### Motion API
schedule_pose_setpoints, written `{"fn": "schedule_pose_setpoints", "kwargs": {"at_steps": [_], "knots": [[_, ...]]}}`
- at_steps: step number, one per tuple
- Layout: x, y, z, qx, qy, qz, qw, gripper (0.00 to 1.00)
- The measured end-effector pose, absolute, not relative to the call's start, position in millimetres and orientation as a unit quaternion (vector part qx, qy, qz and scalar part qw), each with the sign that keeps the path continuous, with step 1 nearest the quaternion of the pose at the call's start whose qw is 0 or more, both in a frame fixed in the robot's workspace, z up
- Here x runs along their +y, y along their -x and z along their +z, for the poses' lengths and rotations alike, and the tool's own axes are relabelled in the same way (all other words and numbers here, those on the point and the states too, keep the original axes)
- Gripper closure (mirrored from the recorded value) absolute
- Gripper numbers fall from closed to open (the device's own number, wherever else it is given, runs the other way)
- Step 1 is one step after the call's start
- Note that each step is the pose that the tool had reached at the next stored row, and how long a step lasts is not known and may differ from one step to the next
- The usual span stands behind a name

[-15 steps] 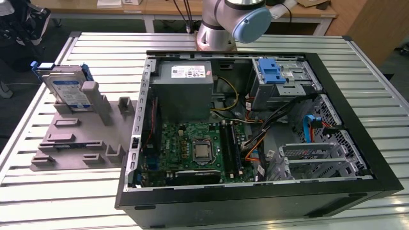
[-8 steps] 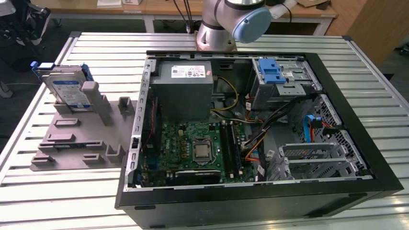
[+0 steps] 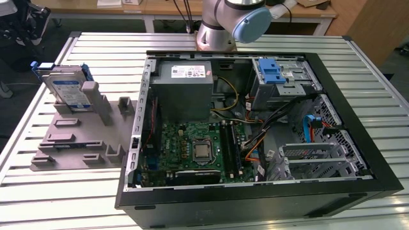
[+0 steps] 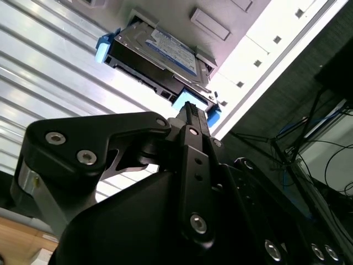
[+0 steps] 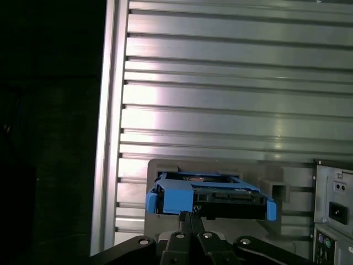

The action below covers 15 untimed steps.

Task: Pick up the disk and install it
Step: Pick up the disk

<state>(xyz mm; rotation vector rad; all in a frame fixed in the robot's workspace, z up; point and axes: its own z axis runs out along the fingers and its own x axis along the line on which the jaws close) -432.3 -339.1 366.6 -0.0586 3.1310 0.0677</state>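
A robotics lab: ribbed aluminium worktable (image 3: 64,191), opened black desktop computer case (image 3: 255,197), pale wooden benches (image 3: 166,8) at twelve o'clock.

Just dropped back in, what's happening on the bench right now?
The arm's gripper, shut and holding nothing, points towards the disk. The disk stands on edge in the grey holder on the slatted table, to the exterior view's left of the open computer case. It has not been picked up, so nothing is installed yet.
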Motion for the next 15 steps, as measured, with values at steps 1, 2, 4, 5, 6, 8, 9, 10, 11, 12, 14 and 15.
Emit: {"fn": "schedule_pose_setpoints", "kwargs": {"at_steps": [1,2,4,5,6,8,9,10,11,12,14,15], "knots": [[-339.1,432.3,366.6,1.0,0.02,0.022,0.005,0.89],[-339.1,432.3,366.6,1.0,0.022,0.022,0.005,0.89],[-339.1,432.3,366.6,0.999,0.025,0.022,0.005,0.89],[-339.0,432.3,366.6,0.999,0.026,0.022,0.004,0.89],[-339.1,432.3,366.6,0.999,0.028,0.022,0.004,0.89],[-339.1,432.3,366.6,0.999,0.031,0.022,0.004,0.89],[-339.1,432.3,366.6,0.999,0.033,0.022,0.004,0.89],[-339.1,432.3,366.6,0.999,0.034,0.022,0.004,0.89],[-339.1,432.4,366.6,0.999,0.036,0.022,0.004,0.89],[-339.1,432.4,366.6,0.999,0.038,0.022,0.004,0.89],[-339.1,432.4,366.6,0.999,0.041,0.022,0.004,0.89],[-339.1,432.4,366.6,0.999,0.042,0.022,0.004,0.89]]}}
